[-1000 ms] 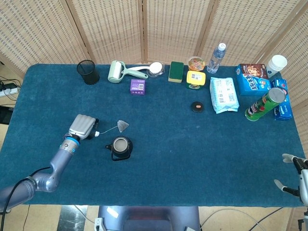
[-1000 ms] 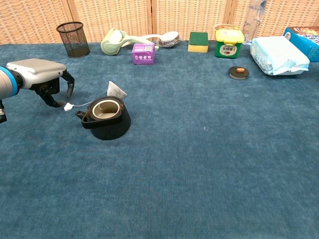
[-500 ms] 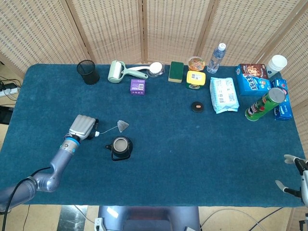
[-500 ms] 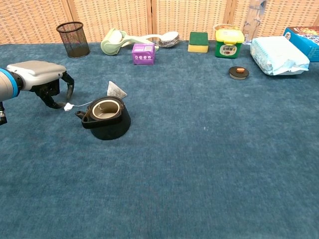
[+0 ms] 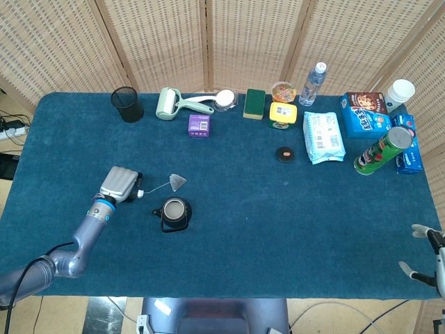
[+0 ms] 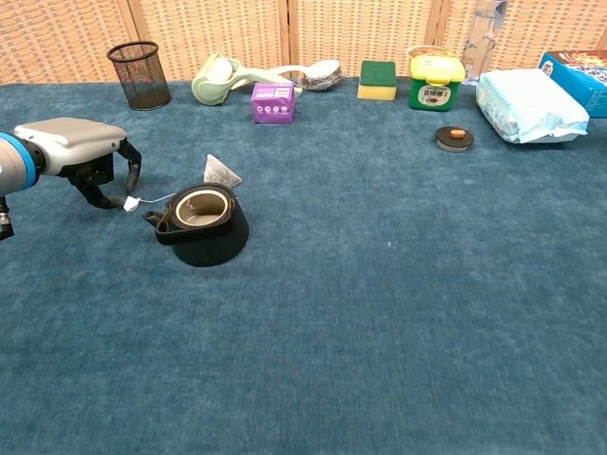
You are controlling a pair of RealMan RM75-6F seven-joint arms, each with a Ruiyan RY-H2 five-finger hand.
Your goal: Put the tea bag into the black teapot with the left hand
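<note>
Black open-topped teapot (image 6: 201, 226) sits empty; my left hand (image 6: 83, 156) pinches the paper tag (image 6: 130, 202) of the pyramid tea bag (image 6: 221, 172), not yet lifted

- The worktop (image 5: 278, 223), covered in dark blue cloth, fills most of the head view.
- Left of centre stands the black teapot (image 5: 174, 213), lid off; just above it lies the tea bag (image 5: 178, 181).
- Along the upper edge, left to right: black mesh cup (image 5: 127, 104), pale green roller (image 5: 169, 103), purple box (image 5: 199, 125), green sponge (image 5: 254, 104), yellow-lidded jar (image 5: 283, 115), water bottle (image 5: 312, 84).
- Near the centre lies a small dark round lid (image 5: 285, 154).
- At upper right: white wipes packet (image 5: 323, 137), blue boxes (image 5: 366, 114), green tube can (image 5: 382, 150), white cup (image 5: 400, 92).
</note>
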